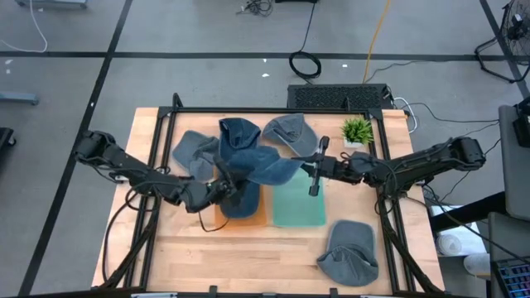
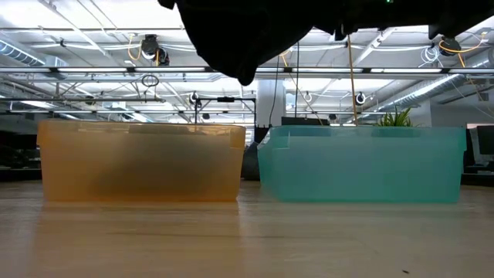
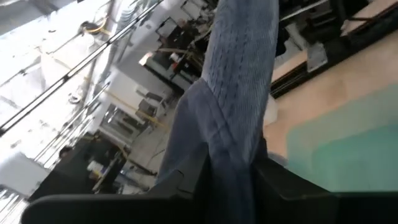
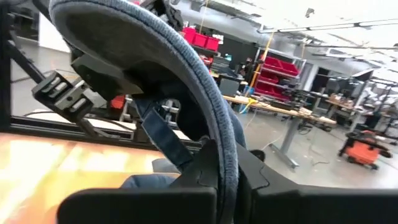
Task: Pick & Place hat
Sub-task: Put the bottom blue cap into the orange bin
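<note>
A blue denim hat (image 1: 265, 165) hangs in the air between my two grippers, above the orange bin (image 1: 242, 211) and the teal bin (image 1: 296, 203). My left gripper (image 1: 232, 189) reaches in level from the table's left and is closed on the hat's soft crown. My right gripper (image 1: 305, 171) comes from the right and is shut on the brim. In the low view the hat (image 2: 239, 38) is a dark shape well clear of both bins. My left gripper has a bunched fold of the hat's crown cloth (image 3: 233, 168) between its two fingers, and the cloth fills the gap. The fingers come level from the table's left. The cloth runs away from them toward the other gripper, clear of the bins. My right gripper pinches the stiff brim's edge (image 4: 227, 168) between its two fingers. They come about level from the table's right and lie across the rim. The brim curves away beyond them with its grey underside showing, lifted clear.
Three more hats (image 1: 195, 151) (image 1: 240, 132) (image 1: 290, 132) lie along the table's far side, and a grey one (image 1: 348, 252) lies near the front right. A small potted plant (image 1: 356, 131) stands at the far right. A black frame (image 1: 166, 124) runs around the table.
</note>
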### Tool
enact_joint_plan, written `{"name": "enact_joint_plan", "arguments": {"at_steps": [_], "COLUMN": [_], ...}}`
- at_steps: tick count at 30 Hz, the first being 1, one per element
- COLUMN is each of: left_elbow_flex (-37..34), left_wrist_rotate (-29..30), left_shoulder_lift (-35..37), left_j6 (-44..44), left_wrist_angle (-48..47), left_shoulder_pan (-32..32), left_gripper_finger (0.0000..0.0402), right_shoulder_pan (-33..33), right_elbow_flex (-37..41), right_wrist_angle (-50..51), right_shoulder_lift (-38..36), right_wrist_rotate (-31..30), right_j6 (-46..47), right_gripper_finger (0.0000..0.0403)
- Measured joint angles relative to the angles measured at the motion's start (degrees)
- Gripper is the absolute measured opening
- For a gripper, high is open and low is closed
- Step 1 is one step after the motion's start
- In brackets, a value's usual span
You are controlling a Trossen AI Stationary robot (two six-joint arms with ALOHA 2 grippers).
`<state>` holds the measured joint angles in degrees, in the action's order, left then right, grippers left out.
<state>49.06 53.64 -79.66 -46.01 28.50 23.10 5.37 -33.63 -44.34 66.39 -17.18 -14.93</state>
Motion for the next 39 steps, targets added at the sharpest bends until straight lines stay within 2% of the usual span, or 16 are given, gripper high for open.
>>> {"name": "enact_joint_plan", "arguments": {"at_steps": [4, 11, 13, 16, 21, 27, 33, 39], "left_elbow_flex": [0.0, 0.0, 0.0, 0.0, 0.0, 0.0, 0.0, 0.0], "left_wrist_rotate": [2.8, 1.2, 1.3, 2.5, 6.0, 6.2, 6.3, 7.5], "left_shoulder_lift": [0.0, 2.1, 2.7, 3.6, 3.7, 4.0, 6.8, 11.9], "left_j6": [-0.2, 0.1, 0.2, 1.7, 2.2, 5.2, 12.9, 22.1], "left_wrist_angle": [2.2, 3.2, 3.0, 2.9, 2.8, 2.8, 0.8, -3.1], "left_shoulder_pan": [1.5, 2.0, 2.0, 2.1, 2.3, 4.0, 7.5, 9.8], "left_gripper_finger": [0.0088, 0.0090, 0.0101, 0.0143, 0.0242, 0.0334, 0.0387, 0.0398], "right_shoulder_pan": [0.0, 0.0, 0.0, 0.0, 0.0, 0.0, 0.0, 0.0], "right_elbow_flex": [0.0, 0.0, 0.0, 0.0, 0.0, 0.0, 0.2, 0.2], "right_wrist_angle": [0.0, 0.6, 0.6, 0.7, 0.9, 0.9, 1.4, 2.2], "right_shoulder_lift": [-0.6, -0.7, -0.7, -0.7, -0.7, -1.0, -2.5, -5.2], "right_wrist_rotate": [-0.5, -0.5, -0.5, -0.6, -0.8, -0.6, -1.3, -2.6], "right_j6": [-0.6, 0.3, 0.3, 0.3, -1.1, -2.4, -4.6, -9.8], "right_gripper_finger": [0.0001, 0.0001, 0.0000, 0.0000, 0.0000, 0.0000, 0.0000, 0.0000]}}
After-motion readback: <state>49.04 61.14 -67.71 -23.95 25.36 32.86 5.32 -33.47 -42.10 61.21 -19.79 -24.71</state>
